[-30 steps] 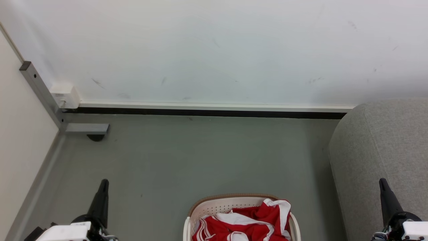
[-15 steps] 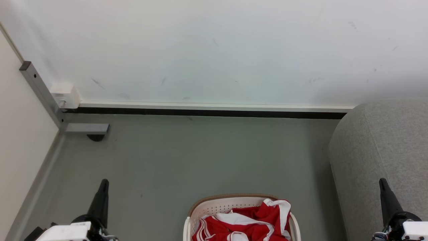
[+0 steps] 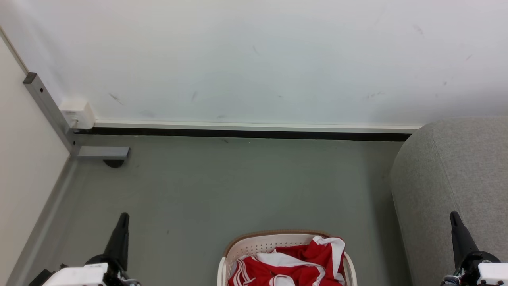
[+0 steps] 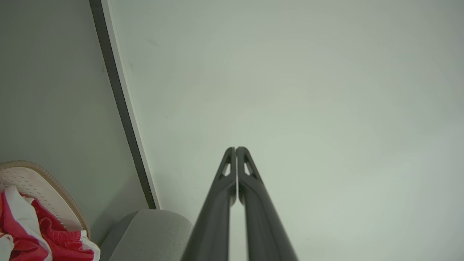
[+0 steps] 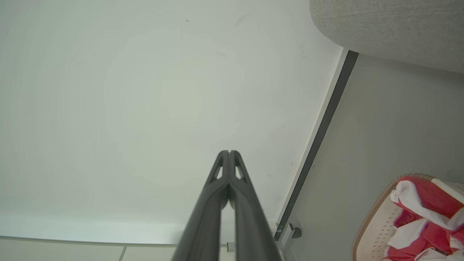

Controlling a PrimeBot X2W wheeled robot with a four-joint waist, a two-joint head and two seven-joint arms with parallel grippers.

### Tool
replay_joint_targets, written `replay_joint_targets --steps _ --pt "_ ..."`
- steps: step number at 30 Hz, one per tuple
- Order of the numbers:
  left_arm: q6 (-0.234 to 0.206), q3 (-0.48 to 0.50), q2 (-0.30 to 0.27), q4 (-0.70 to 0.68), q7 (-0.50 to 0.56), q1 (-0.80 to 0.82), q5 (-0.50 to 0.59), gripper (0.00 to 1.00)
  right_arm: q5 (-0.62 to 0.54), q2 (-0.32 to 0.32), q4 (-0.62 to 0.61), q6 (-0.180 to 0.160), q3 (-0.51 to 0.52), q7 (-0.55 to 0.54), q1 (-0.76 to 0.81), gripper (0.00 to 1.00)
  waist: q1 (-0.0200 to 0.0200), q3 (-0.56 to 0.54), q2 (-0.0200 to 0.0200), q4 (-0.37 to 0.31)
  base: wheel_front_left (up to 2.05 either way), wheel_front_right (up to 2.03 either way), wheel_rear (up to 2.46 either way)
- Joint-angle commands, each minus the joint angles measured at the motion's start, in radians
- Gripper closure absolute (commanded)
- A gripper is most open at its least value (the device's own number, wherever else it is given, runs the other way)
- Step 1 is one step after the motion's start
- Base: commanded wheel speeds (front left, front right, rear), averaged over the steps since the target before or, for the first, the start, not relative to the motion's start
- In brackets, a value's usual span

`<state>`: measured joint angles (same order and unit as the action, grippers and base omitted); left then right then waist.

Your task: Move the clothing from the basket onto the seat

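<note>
Found bright red, white-striped fabric clothing (image 3: 285,266) heaped inside small oval cream-white perforated plastic basket (image 3: 254,237) on grey floor (image 3: 238,186), near large grey upholstered seat (image 3: 456,171). Noted left end effector (image 3: 123,217) and right end effector (image 3: 453,215) both closed, empty, either side of basket, apart from it.

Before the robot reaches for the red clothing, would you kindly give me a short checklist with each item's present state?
1. Red clothing in the laundry basket, uncovered: ok.
2. Left gripper open for a grasp: not ok, shut and empty.
3. Right gripper open for a grasp: not ok, shut and empty.
4. Grey sofa beside the basket, on the robot's right: ok.
5. Room on the sofa's seat: cannot tell.
</note>
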<state>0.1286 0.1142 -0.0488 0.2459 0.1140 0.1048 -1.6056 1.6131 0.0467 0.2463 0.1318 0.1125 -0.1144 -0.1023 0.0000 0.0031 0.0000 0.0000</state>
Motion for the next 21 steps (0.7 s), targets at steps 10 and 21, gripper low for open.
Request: replay_joint_targets --steps 10,21 --pt "0.005 0.001 -0.002 -0.003 0.003 0.008 -0.014 1.0 0.0 0.008 -0.005 -0.002 0.003 -0.002 -0.013 1.0 0.0 0.0 0.0 0.0 0.0 0.0 0.0" --pt "0.0 0.0 0.0 0.0 0.0 0.0 0.0 0.0 0.0 0.0 0.0 0.0 0.0 0.0 0.0 0.0 0.0 0.0 0.0 0.0 0.0 0.0 0.0"
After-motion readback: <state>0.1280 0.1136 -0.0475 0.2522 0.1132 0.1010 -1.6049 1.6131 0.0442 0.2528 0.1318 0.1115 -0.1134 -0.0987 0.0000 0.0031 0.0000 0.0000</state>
